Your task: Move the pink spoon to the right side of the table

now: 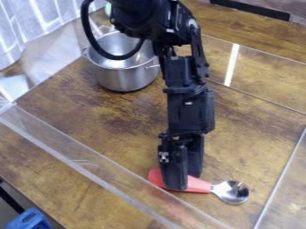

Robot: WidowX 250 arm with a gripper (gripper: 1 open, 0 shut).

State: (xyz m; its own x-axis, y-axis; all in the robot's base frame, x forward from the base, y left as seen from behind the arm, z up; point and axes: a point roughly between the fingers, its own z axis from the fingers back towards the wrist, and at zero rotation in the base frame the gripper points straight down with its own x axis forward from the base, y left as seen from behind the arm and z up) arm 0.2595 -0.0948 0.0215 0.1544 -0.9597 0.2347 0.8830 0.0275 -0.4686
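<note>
The pink spoon lies at the front of the table, right of centre. Its salmon-pink handle points left and its shiny round metal bowl points right. My gripper comes straight down from the black arm onto the handle. Its fingers sit closed around the handle's middle, at table level. The part of the handle under the fingers is hidden.
A metal pot stands at the back left, behind the arm. Clear acrylic walls edge the tabletop, with the front wall just below the spoon. Bare dark wood lies to the right of the arm.
</note>
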